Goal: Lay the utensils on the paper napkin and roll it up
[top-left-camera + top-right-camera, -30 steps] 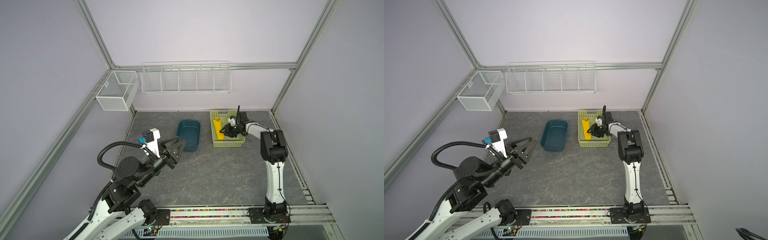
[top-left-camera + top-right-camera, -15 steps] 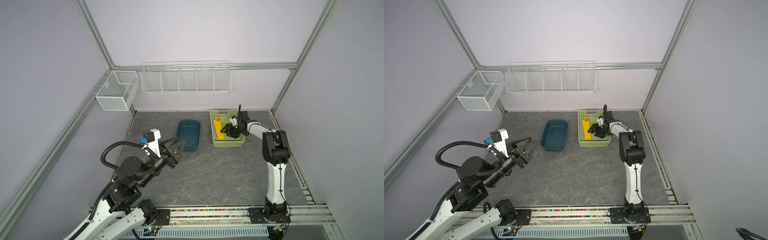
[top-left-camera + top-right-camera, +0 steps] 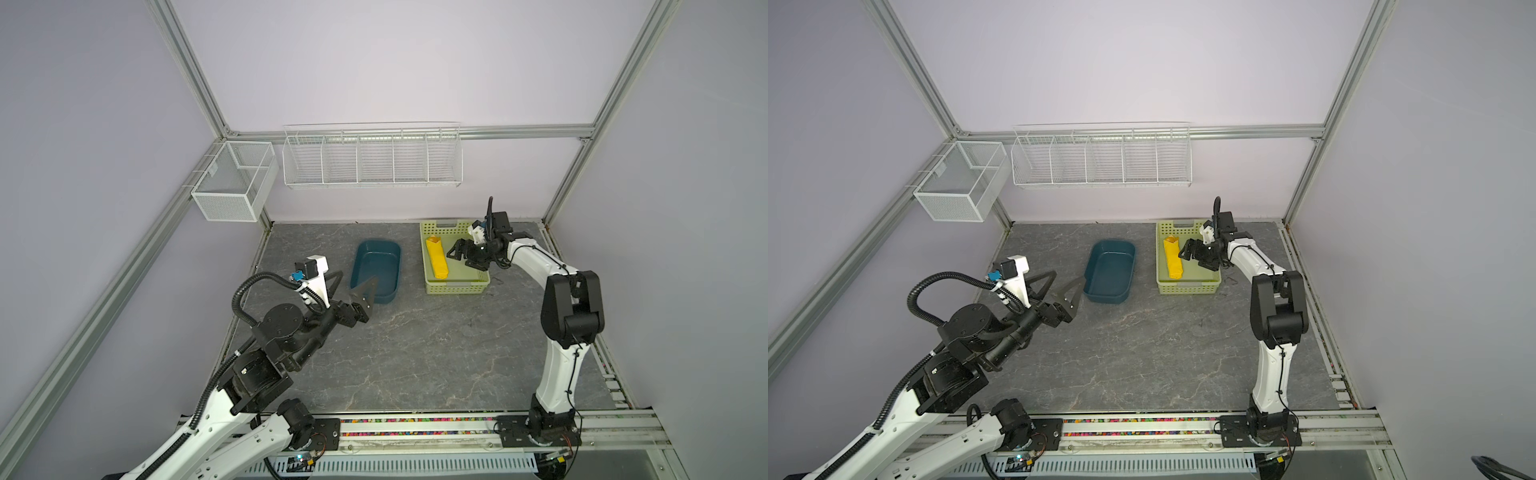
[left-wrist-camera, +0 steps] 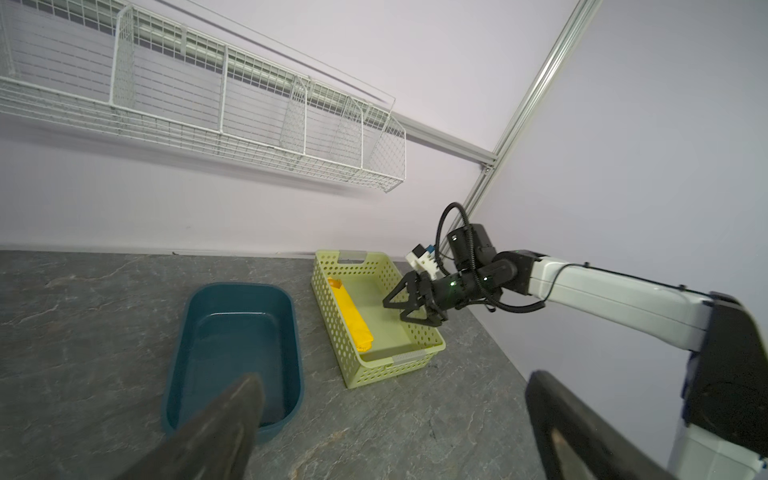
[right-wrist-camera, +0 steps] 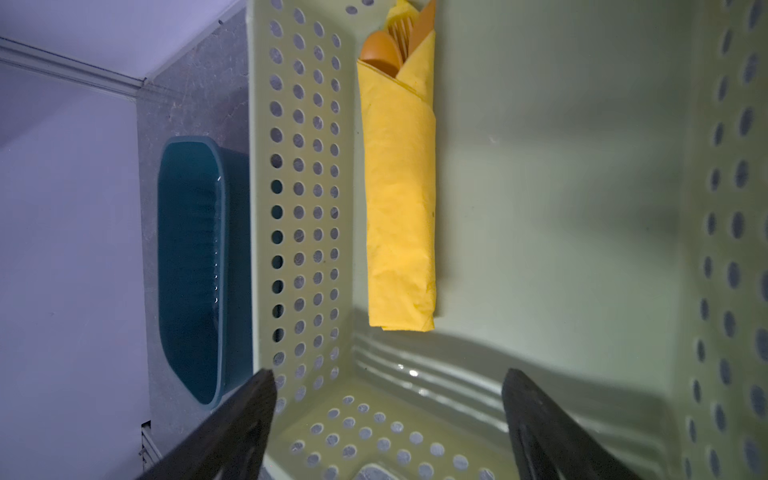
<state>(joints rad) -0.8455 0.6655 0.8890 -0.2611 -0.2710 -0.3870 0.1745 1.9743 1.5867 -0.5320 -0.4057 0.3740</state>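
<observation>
The napkin [image 3: 436,258] is rolled into a tight tube and lies inside the basket [image 3: 455,289], lengthwise along its left wall. The basket stands near the bench's [image 3: 415,353] far right corner. The utensils [image 5: 392,41] are wrapped in the roll. Only the spoon bowl, fork tines and knife tip poke out of the end nearest the bench's far edge. The right gripper [image 3: 457,257] hangs over the basket floor just right of the roll. Its jaws are spread wide with nothing between them, and the right wrist view shows the fingers [image 5: 249,411] apart from the napkin. A blue tub [image 3: 374,266] sits just left of the basket, not touching it. The left gripper [image 3: 358,277] is raised toward the bench's left edge, by the tub's near left corner. It is also spread wide and grasps nothing. On the back wall a wire shelf [image 3: 372,166] hangs above the bench, and a mesh box [image 3: 232,187] is fixed by the far left corner.
</observation>
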